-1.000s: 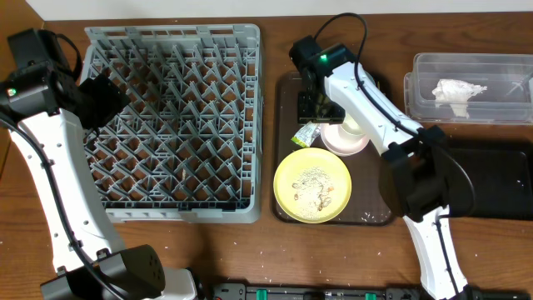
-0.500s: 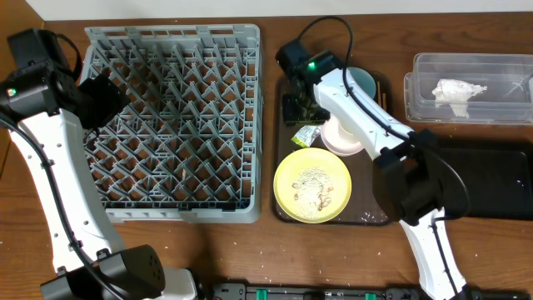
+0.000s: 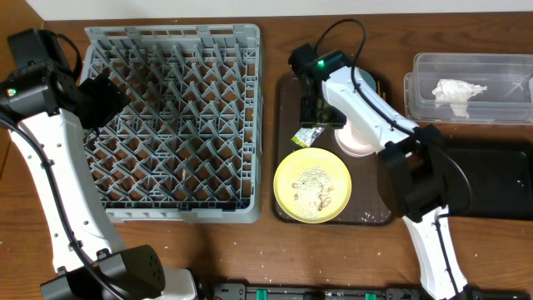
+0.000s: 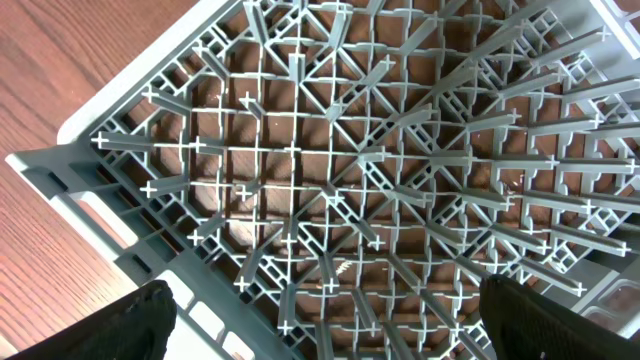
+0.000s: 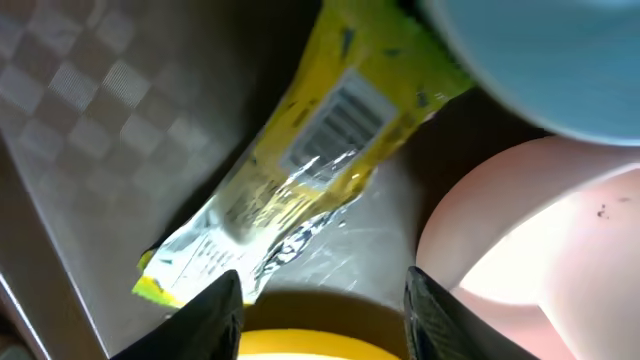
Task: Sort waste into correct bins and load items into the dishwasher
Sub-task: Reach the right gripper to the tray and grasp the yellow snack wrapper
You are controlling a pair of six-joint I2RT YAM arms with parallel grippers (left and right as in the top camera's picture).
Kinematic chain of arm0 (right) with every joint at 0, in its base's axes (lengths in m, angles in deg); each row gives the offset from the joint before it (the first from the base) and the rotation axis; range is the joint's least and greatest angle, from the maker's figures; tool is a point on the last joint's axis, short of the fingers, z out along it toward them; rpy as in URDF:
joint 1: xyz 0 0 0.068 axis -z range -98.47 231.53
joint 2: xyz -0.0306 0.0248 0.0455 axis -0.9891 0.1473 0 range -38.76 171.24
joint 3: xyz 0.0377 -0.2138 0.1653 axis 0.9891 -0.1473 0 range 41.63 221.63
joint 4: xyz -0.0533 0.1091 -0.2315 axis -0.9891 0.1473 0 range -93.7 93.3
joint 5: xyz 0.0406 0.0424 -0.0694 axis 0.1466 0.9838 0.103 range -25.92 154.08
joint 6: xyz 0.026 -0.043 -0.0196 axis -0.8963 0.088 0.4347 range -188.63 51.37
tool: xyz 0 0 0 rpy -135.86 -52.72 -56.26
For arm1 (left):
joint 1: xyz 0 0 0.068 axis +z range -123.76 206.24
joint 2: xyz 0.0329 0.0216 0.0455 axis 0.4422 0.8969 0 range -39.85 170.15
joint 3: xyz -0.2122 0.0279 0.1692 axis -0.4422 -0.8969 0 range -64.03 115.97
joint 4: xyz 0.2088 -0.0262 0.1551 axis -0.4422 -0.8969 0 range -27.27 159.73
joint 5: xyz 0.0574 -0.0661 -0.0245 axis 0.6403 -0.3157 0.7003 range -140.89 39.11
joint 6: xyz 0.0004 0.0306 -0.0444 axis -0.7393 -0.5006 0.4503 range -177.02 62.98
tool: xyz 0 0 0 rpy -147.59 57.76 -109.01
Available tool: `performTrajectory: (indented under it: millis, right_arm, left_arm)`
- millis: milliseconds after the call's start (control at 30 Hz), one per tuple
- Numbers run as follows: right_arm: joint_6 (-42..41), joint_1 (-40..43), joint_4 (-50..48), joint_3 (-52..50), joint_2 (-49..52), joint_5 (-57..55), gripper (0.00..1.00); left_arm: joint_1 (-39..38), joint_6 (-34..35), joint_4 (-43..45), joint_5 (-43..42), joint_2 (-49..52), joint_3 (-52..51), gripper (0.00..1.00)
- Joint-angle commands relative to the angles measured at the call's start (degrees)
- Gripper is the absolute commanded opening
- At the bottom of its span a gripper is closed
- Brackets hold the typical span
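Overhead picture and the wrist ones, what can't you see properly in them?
Light blue bowl: right wrist view, cut off by the top edge; overhead, mostly under the right arm.
Snack packet lettering: right wrist view, too blurred to read.
Black bin: overhead, left part behind the right arm, right side cut off by the edge.

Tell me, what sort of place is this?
Likely a test bench staged as a dish-clearing station, not a real kitchen: a grey dish rack and a brown tray holding a crumb-strewn yellow plate sit on a wooden table, with white robot arms reaching over them.
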State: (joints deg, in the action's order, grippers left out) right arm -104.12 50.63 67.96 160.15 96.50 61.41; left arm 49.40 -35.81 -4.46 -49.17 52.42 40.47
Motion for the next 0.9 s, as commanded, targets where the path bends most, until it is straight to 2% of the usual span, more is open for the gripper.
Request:
performTrajectory:
  millis: [0, 67, 133, 400, 733, 867]
  right_arm:
    - [-0.85, -0.09, -1.09, -0.13, -0.13, 2.45, 0.59]
    - [-0.90, -0.61, -2.03, -0.15, -0.13, 3.32, 0.68]
    - [-0.94, -1.11, -3.17, -0.17, -0.11, 2.93, 0.71]
    - [-10.36, -1.62, -4.24, -1.33, -0.13, -0.09, 0.73]
    - [-11.89, -2.43, -13.66, -7.34, -0.13, 0.17, 0.70]
    - [-12.48, -2.60, -16.63, -9.49, -0.11, 0.15, 0.56]
  left_arm:
    - [0.20, 0.52, -0.15, 0.48, 0.15, 0.46, 0.98]
    - [0.20, 0.52, -0.15, 0.48, 0.15, 0.46, 0.98]
    - [0.20, 0.52, -0.15, 0.48, 0.15, 0.46, 0.98]
    - [0.20, 0.52, -0.15, 0.48, 0.15, 0.46, 0.98]
    - [0.20, 0.52, -0.15, 0.48, 0.15, 0.46, 0.98]
    - [0.20, 0.52, -0.15, 0.48, 0.15, 0.46, 0.98]
